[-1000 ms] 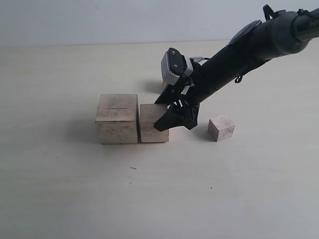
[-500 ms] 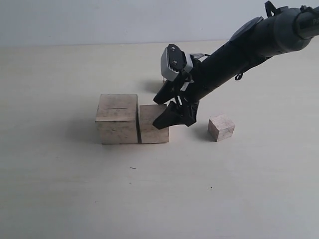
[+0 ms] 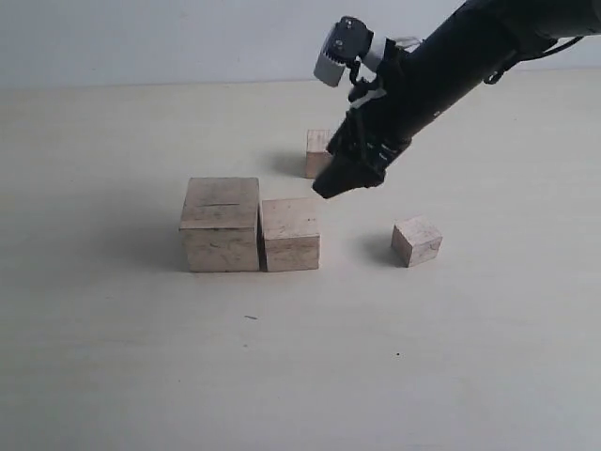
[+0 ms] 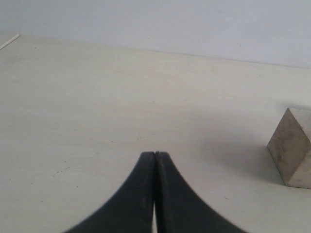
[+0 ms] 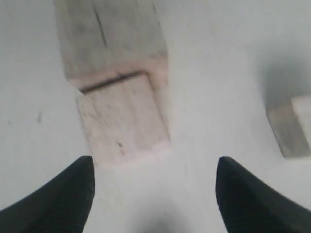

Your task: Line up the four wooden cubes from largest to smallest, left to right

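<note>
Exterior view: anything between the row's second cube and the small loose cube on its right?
No, only bare table between the second cube and the small loose cube, per the exterior view.

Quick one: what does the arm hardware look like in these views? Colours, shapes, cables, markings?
Right arm: matte black tubular link with thin cables at the wrist and a silver-grey camera block mounted there. Right pincer: two plain black fingers that taper toward the tips. Left pincer: black fingers, broad at the base, curving in to thin tips. No legible markings.
</note>
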Robot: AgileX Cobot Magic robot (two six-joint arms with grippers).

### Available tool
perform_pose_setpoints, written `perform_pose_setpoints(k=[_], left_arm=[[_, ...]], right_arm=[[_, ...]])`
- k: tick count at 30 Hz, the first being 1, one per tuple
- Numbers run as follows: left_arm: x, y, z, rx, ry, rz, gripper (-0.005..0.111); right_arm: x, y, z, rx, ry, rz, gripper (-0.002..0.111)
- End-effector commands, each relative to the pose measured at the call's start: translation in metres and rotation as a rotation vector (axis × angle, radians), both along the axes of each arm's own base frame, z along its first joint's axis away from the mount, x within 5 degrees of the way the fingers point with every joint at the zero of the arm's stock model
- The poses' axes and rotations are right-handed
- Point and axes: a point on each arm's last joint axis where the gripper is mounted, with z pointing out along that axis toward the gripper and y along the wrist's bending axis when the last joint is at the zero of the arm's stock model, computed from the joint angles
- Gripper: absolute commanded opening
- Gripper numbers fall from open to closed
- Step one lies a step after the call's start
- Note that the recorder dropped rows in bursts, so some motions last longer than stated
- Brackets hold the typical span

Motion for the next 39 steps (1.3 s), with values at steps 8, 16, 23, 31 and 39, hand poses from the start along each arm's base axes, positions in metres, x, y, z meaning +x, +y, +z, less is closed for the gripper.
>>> perform_pose_setpoints(k=[8, 16, 23, 31, 39], left_arm=[[0.0, -0.001, 0.0, -0.006, -0.014, -0.007, 0.0], [0.0, -0.001, 0.0, -0.006, -0.014, -0.007, 0.0], [0.0, -0.001, 0.0, -0.006, -0.014, -0.007, 0.0], [0.0, -0.001, 0.0, -0.006, -0.014, -0.007, 0.0], [0.0, -0.001, 0.0, -0.006, -0.014, -0.007, 0.0]], right_arm=[[0.008, -0.006, -0.056, -0.169, 0.271, -0.331, 0.03], [-0.005, 0.023, -0.065, -0.166, 0.225, -0.287, 0.031], [-0.004, 0.025, -0.067, -0.19, 0.222, -0.358, 0.031], [-0.004, 0.029, -0.065, -0.136, 0.267, -0.401, 0.031], [-0.004, 0.029, -0.065, -0.134, 0.261, -0.404, 0.031]])
